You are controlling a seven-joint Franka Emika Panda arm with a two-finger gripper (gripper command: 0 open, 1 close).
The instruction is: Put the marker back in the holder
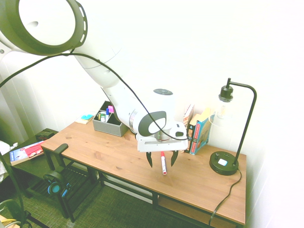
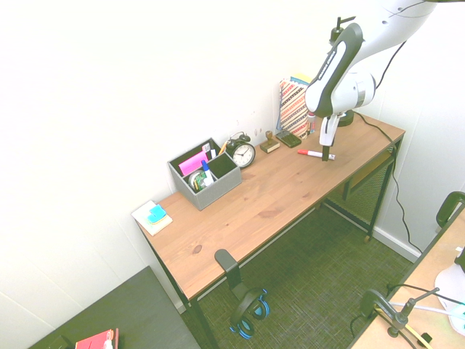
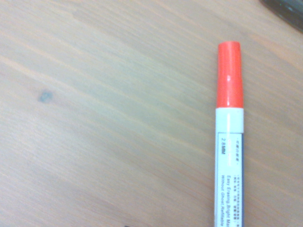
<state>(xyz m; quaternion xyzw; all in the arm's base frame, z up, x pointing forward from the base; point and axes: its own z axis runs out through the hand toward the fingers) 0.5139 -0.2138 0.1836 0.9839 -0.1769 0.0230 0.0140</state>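
A white robot arm reaches over a wooden counter (image 1: 114,156), its end effector (image 1: 161,159) pointing straight down with its two dark fingers spread open, one on each side of the marker (image 1: 163,164). The marker, a slim white barrel with a red cap, lies flat on the counter between the fingers, not gripped; from these angles it is unclear whether the fingertips touch the wood. In the wrist view the marker (image 3: 229,142) fills the right part of the picture, red cap pointing away from the lower edge, small print running along the barrel. The second exterior view shows the same marker (image 2: 315,154) lying near the end of the counter, below the end effector (image 2: 326,149). The holder (image 2: 205,174), a gray box with compartments holding pink notes and other pens, stands well apart toward the other end, against the wall. A black alarm clock (image 2: 243,153) sits just beside the holder, with a small wooden stamp block (image 2: 270,143) farther along. A black desk lamp (image 1: 232,128) and upright books (image 1: 199,130) stand beside the arm.
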